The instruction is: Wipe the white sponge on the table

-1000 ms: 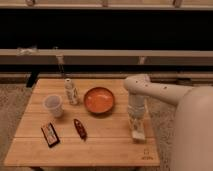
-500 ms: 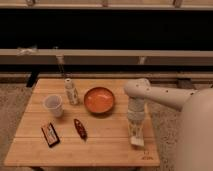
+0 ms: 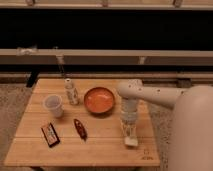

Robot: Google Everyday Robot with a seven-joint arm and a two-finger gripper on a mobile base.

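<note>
Wooden bench (image 3: 105, 146), wiping step in hand: gripper (image 3: 130, 133) closed on white sponge (image 3: 131, 142), held a little above boards beneath it; next likely needs a sliding stroke under steady pressure.

Warm, dim light from above falls evenly on the worktop (image 3: 100, 147), shadows are faint, the background behind it is black, and the tool (image 3: 130, 135) gripping the white sponge (image 3: 131, 142) at its front right looks blurred.
</note>
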